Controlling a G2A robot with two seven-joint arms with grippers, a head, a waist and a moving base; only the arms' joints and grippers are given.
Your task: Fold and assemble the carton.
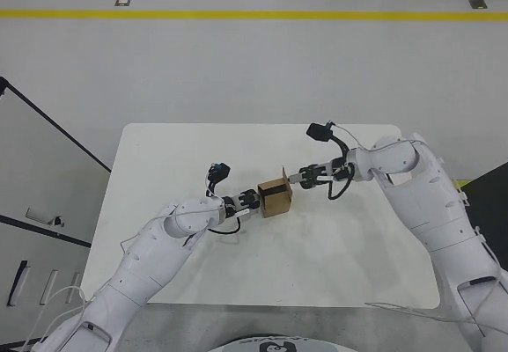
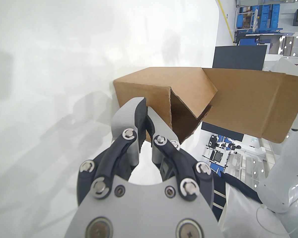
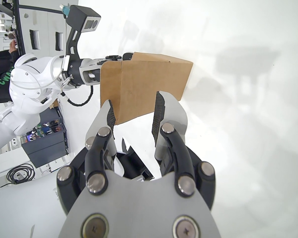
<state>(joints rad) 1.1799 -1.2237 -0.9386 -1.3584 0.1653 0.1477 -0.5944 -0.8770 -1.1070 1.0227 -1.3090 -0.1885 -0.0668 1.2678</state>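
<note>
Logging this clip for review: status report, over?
Left tool shut against carton wall. Right tool open at opposite end. Carton on table, flap unfolded.

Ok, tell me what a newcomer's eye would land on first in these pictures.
The brown carton at the middle of the white table, with one flap standing open. Next, the two hands meeting it from opposite sides: the left hand shut against one side, the right hand open at the opposite side.
</note>
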